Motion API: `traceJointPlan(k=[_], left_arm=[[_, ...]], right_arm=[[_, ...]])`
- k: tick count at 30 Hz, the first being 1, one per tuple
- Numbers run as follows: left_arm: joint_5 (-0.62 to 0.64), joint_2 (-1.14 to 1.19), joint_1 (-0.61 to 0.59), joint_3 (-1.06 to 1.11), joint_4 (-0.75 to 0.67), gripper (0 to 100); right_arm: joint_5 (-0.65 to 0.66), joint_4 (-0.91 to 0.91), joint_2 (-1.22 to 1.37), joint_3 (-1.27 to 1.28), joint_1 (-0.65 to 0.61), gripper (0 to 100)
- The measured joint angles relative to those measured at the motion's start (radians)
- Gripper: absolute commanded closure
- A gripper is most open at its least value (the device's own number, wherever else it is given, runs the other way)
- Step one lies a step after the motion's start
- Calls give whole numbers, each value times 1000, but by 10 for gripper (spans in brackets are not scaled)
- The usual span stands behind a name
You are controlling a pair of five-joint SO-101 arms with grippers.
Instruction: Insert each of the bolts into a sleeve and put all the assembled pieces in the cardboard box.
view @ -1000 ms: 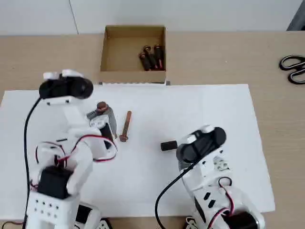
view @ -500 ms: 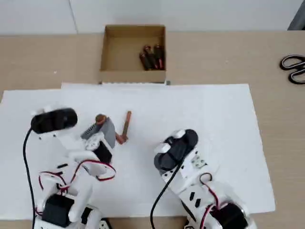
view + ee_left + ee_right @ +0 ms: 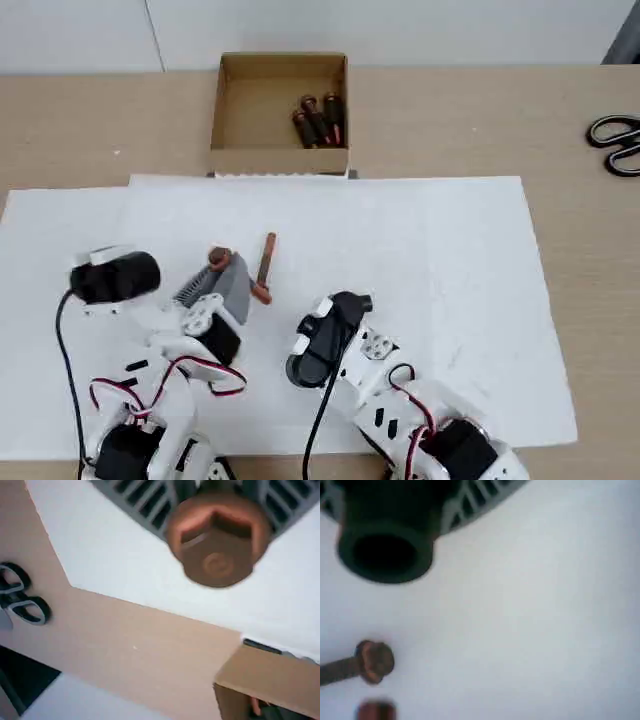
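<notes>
Left end effector (image 3: 220, 266) clamping one bolt (image 3: 216, 542); right end effector (image 3: 343, 304) clamping one sleeve (image 3: 385, 550); one loose bolt (image 3: 265, 264)

Nothing legible shows in any view: no words, numbers, labels or signs can be read. The head of the bolt (image 3: 217, 545), at the upper right of the left wrist view, bears a faint round stamp, too blurred to make out. A small white plate (image 3: 377, 346) at the lower middle of the high view carries tiny marks, too small to read.
</notes>
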Motion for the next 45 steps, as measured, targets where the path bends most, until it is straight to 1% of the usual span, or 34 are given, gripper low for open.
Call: traceJointPlan(k=[2, 5, 16, 21, 45], left_arm=[[2, 0, 37, 0, 0, 995], [2, 0, 61, 0, 0, 995], [2, 0, 80, -28, 2, 995], [2, 0, 137, -60, 51, 995], [2, 0, 144, -58, 66, 995]], right_arm=[[18, -25, 0, 12, -2, 996], [34, -34, 0, 20, -2, 996], [35, -38, -2, 98, -2, 996], [35, -104, -2, 107, -2, 996], [38, -115, -2, 80, 0, 996]])
